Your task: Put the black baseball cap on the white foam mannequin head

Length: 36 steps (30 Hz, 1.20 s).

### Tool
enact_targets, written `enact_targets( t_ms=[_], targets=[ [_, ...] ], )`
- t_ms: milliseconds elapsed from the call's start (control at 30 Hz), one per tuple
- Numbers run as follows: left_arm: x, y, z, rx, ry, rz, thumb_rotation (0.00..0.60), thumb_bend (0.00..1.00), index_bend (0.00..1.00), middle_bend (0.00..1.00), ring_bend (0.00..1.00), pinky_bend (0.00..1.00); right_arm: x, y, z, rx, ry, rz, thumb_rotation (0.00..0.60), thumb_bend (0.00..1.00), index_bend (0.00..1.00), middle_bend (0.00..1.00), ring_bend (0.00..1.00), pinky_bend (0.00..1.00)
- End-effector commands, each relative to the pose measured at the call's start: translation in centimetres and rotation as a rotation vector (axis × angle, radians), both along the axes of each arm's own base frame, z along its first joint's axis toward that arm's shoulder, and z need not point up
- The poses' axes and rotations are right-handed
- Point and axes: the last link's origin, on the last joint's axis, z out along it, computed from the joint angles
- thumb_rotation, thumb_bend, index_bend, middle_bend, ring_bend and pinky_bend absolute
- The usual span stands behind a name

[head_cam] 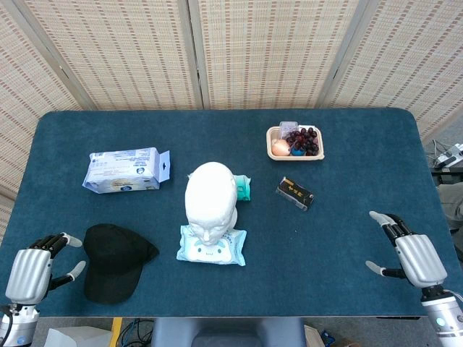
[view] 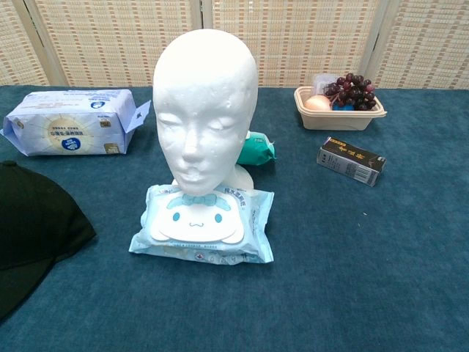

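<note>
The black baseball cap lies flat on the blue table near the front left; the chest view shows its edge at the far left. The white foam mannequin head stands upright at the table's middle, bare, facing the front. My left hand hovers at the front left corner, just left of the cap, fingers apart and holding nothing. My right hand hovers at the front right, far from both, fingers spread and empty. Neither hand appears in the chest view.
A light blue wipes pack lies at the mannequin's base. A larger tissue pack lies at the back left, a teal packet behind the head, a small black box to its right, and a fruit tray further back.
</note>
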Motion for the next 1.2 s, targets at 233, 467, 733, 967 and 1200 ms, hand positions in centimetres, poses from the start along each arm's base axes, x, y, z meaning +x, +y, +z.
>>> enact_targets(
  t_ms=[233, 467, 733, 967, 1200],
  targets=[
    [0.3, -0.6, -0.2, -0.003, -0.004, -0.015, 0.600, 0.17, 0.48, 0.46, 0.44, 0.50, 0.3, -0.4, -0.4, 0.009, 0.001, 0.011, 0.600, 0.00, 0.04, 0.20, 0.14, 0.48],
    [1.2, -1.4, -0.7, -0.017, -0.033, -0.066, 0.600, 0.17, 0.48, 0.46, 0.45, 0.51, 0.6, -0.4, -0.4, 0.011, -0.008, 0.018, 0.600, 0.00, 0.04, 0.20, 0.14, 0.48],
    [2.0, -3.5, -1.3, -0.106, -0.105, -0.140, 0.600, 0.81, 0.47, 0.46, 0.48, 0.52, 0.4, -0.3, 0.0, 0.001, -0.025, 0.016, 0.600, 0.00, 0.04, 0.20, 0.14, 0.48],
    [2.3, -4.9, -2.3, -0.260, -0.106, -0.160, 0.600, 1.00, 0.41, 0.44, 0.48, 0.54, 0.5, -0.3, -0.1, 0.004, -0.020, 0.020, 0.600, 0.00, 0.05, 0.20, 0.14, 0.48],
    [2.7, -5.6, -3.5, -0.432, -0.184, -0.128, 0.600, 1.00, 0.36, 0.39, 0.44, 0.55, 0.5, -0.3, 0.0, 0.000, -0.026, 0.017, 0.600, 0.00, 0.05, 0.20, 0.14, 0.48]
  ],
)
